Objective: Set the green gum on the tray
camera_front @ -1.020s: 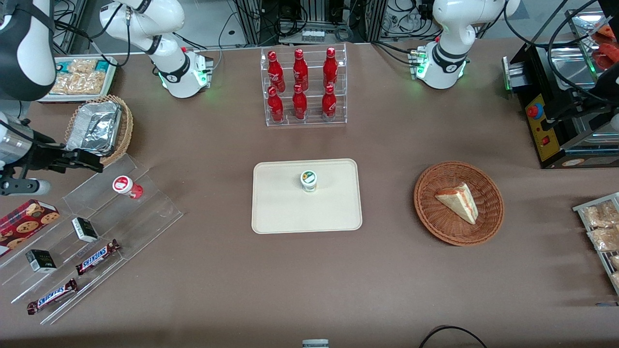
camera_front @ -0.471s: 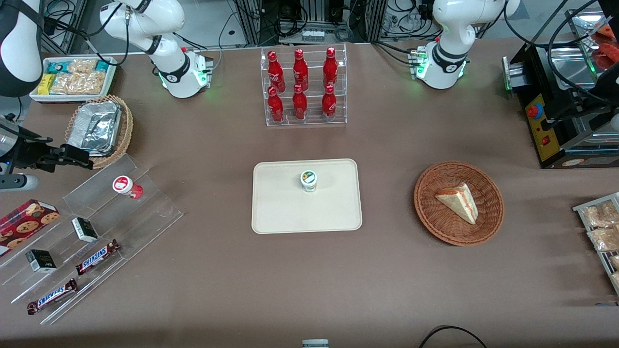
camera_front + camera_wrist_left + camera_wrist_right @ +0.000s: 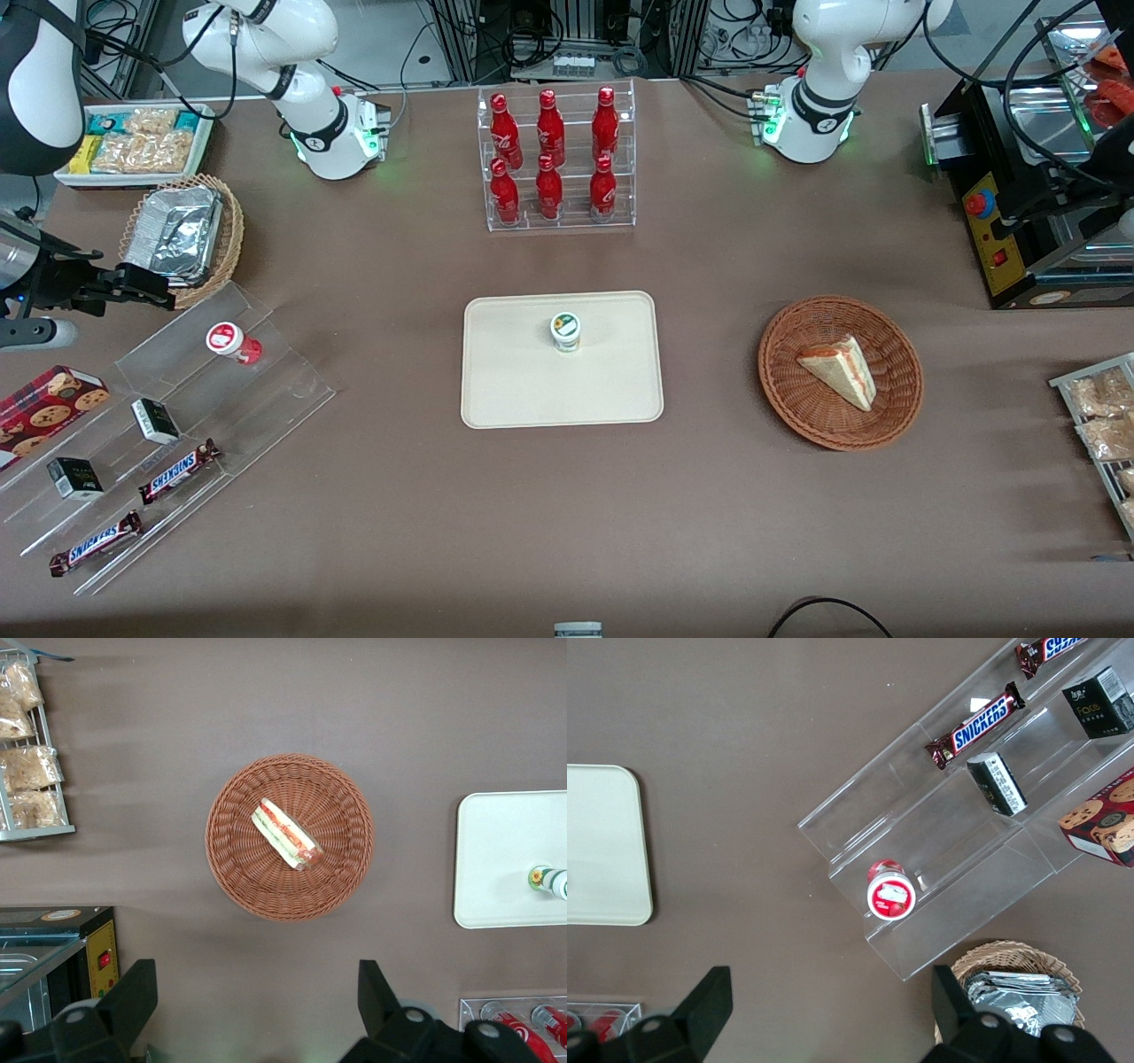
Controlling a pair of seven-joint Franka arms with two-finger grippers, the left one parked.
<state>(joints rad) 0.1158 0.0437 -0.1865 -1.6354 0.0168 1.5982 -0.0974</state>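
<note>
**Green gum upright on the tray, gripper well clear at the working arm's end**

The green gum (image 3: 566,331) stands on the tray (image 3: 514,390), a little farther from the front camera than the tray's middle, with bare tray all round it. Its long axis runs vertically: the round white lid faces up and the base sits flat. Nothing touches it.

The gripper (image 3: 142,288) hangs well apart from the bottle, toward the working arm's end of the table, above the clear stepped display rack (image 3: 266,381) and just beside the wicker basket holding the foil tray (image 3: 173,235). Its fingers (image 3: 707,1005) stand wide apart and hold nothing; in the right wrist view they frame bare table, with the red gum (image 3: 889,895) on the rack near them.

So the gum lies sideways from the fingers, toward the table's middle, with open tabletop between them. Judging from this, the placement looks done and no further reach is called for.
</note>
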